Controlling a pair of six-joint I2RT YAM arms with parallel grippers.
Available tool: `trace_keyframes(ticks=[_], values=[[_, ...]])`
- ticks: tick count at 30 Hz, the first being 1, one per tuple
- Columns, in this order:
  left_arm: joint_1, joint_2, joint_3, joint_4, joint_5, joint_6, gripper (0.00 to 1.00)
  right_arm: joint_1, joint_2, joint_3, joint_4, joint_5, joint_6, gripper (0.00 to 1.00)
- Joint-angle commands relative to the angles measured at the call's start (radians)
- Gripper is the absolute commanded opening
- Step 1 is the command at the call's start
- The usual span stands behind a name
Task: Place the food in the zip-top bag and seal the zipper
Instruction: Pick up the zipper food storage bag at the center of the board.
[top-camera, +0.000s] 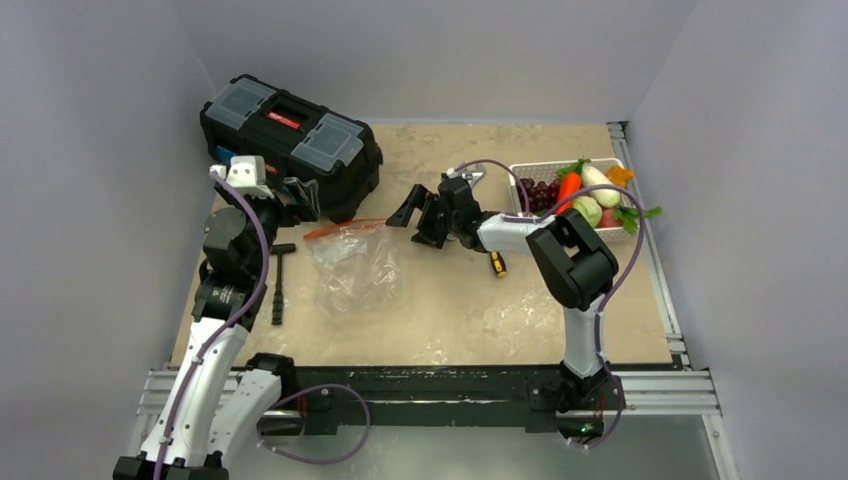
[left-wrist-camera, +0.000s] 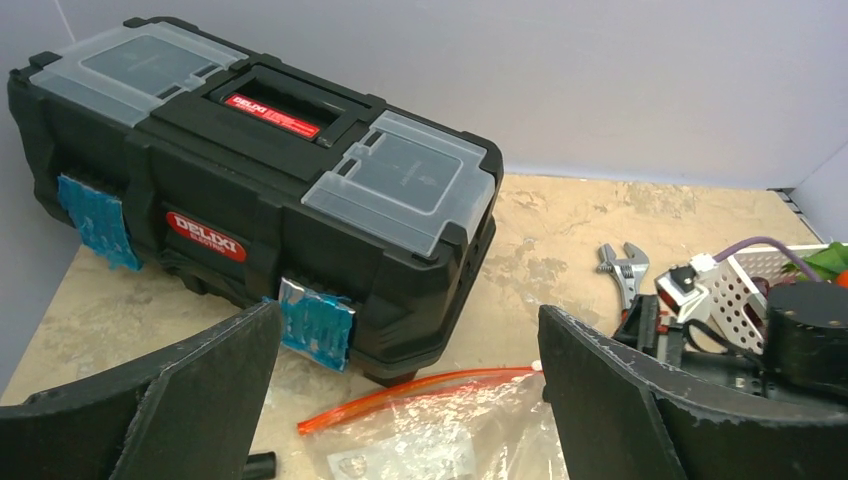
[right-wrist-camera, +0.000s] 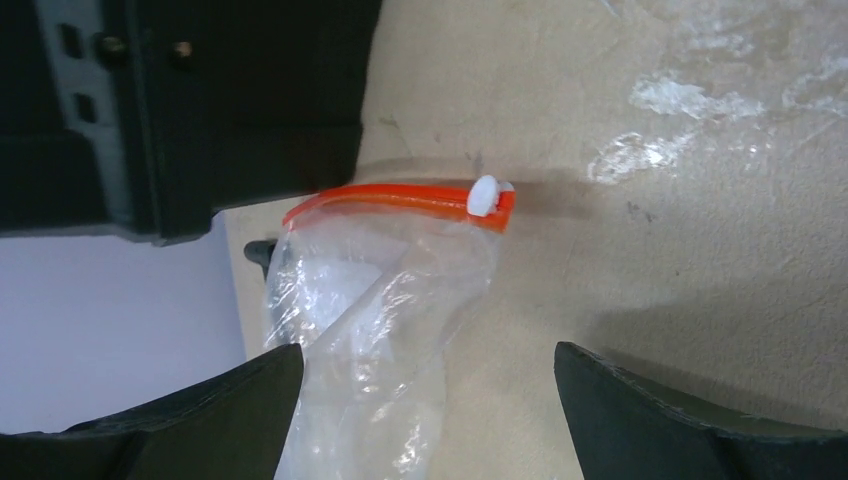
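The clear zip-top bag lies flat on the table, empty, with its red-orange zipper along the far edge. My left gripper is open above the zipper's left end; its view shows the zipper and bag between the fingers. My right gripper is open just right of the bag; its view shows the bag, the zipper and a white slider at the zipper's end. The food sits in the white basket: carrot, grapes, radish, cabbage.
A black toolbox stands at the back left, close behind the zipper, and fills the upper left of the left wrist view. A yellow-black screwdriver lies under the right arm. A wrench lies behind it. A black T-shaped tool lies left of the bag.
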Motion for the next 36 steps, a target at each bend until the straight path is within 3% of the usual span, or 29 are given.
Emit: trace_keyframes(ticks=[1,3,11,14,19,22,26,33,36], values=[[-0.004,0.008,0.046,0.019,0.026,-0.013,0.99,0.007,0.047,0.049,0.079,0.029,0.103,0.99],[-0.004,0.013,0.049,0.017,0.032,-0.016,0.99,0.006,0.081,0.063,0.095,0.017,0.114,0.98],[-0.003,0.033,0.059,0.016,0.056,-0.025,0.99,0.006,0.157,0.057,0.28,-0.069,0.175,0.78],[-0.003,0.039,0.064,0.016,0.061,-0.032,0.99,0.006,0.166,0.043,0.374,-0.116,0.197,0.78],[-0.003,0.059,0.073,0.007,0.098,-0.023,0.99,0.014,0.213,0.098,0.386,-0.18,0.186,0.88],[-0.003,0.092,0.106,-0.029,0.125,-0.009,0.98,0.026,0.232,0.117,0.381,-0.186,0.165,0.84],[-0.003,0.127,0.156,-0.085,0.197,-0.001,0.95,0.036,0.252,0.125,0.409,-0.203,0.15,0.59],[-0.003,0.134,0.159,-0.08,0.231,-0.005,0.93,0.031,0.182,0.059,0.532,-0.245,0.138,0.03],[-0.003,0.145,0.164,-0.081,0.256,-0.012,0.92,0.013,0.103,0.019,0.542,-0.253,0.108,0.0]])
